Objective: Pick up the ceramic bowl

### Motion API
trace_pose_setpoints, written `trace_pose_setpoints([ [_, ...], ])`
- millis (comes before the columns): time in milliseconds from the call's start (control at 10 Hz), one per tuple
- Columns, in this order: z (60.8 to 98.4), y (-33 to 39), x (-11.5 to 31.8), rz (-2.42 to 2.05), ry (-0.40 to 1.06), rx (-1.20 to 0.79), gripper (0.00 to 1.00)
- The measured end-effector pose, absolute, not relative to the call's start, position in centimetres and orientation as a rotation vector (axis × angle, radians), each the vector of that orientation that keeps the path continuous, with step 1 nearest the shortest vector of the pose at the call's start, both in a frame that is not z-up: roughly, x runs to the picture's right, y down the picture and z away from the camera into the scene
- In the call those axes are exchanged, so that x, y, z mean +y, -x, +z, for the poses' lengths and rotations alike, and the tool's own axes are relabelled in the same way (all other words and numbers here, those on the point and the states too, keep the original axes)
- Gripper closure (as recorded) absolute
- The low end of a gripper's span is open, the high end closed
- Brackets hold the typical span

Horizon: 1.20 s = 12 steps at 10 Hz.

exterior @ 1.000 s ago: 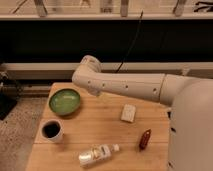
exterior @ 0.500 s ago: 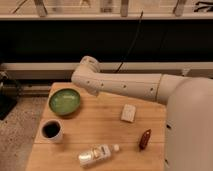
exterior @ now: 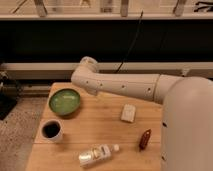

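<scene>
The ceramic bowl (exterior: 64, 101), round, shallow and green with a darker rim, rests on the wooden table (exterior: 100, 130) near its far left corner. Nothing is in it and nothing touches it. My pale arm (exterior: 125, 85) reaches from the right across the table's back edge and bends just above and to the right of the bowl. The gripper (exterior: 93, 91) is mostly hidden behind that arm. Only a pale bit shows under the bend, a short way right of the bowl. It holds nothing and is open.
A white mug (exterior: 52, 130) with a dark inside stands in front of the bowl. A small bottle (exterior: 97, 155) lies near the front edge, with a pale block (exterior: 128, 113) and a reddish-brown item (exterior: 145, 139) to the right. A dark wall and cable are behind.
The arm's bend has drifted slightly to the left. The bowl and the other things have not moved.
</scene>
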<state>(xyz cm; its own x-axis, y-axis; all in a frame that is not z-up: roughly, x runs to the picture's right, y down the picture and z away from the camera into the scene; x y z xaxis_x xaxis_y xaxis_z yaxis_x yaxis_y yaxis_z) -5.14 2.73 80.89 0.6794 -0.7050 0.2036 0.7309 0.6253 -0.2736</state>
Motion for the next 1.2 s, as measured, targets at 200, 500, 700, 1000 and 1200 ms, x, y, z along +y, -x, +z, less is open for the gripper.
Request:
trace_pose_setpoints([
  [200,81.5,5.7,2.8,-0.842,0.346,-0.091,0.20],
  [500,82.1,6.0,2.9,-0.860,0.344,-0.102,0.20],
  [700,82.6,6.1,3.0,-0.875,0.346,-0.112,0.20],
  [1000,83.3,6.5,3.3,-0.898,0.347,-0.128,0.20],
  [1200,83.8,6.6,3.5,-0.914,0.350,-0.139,0.20],
])
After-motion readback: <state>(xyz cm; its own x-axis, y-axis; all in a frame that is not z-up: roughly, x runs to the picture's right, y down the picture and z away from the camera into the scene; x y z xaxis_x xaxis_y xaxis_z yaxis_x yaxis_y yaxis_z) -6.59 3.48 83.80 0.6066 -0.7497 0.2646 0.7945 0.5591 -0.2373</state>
